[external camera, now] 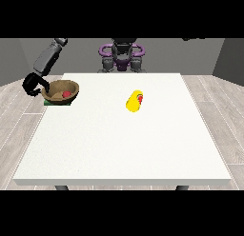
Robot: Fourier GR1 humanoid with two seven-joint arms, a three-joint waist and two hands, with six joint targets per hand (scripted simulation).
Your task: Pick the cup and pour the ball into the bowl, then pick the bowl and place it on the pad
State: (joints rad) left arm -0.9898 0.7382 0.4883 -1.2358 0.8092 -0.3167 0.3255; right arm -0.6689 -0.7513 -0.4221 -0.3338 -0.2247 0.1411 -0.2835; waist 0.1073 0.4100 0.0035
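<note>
A: Front view, upper left of the frame: where's the bowl [61,91]?

B: On the green pad [57,103] at the bench [124,149] edge, red ball [66,93] inside. The hand at the view's left [33,85] has its fingers curled at the rim.

A: Handling?

B: Likely stiff and light; take the rim. The yellow cup [135,101] lies tipped at centre.

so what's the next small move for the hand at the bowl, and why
Probably release and draw back. The bowl, holding a red ball, already sits over the green pad, and the hand at the view's left curls on its rim. The yellow cup lies tipped.
</note>
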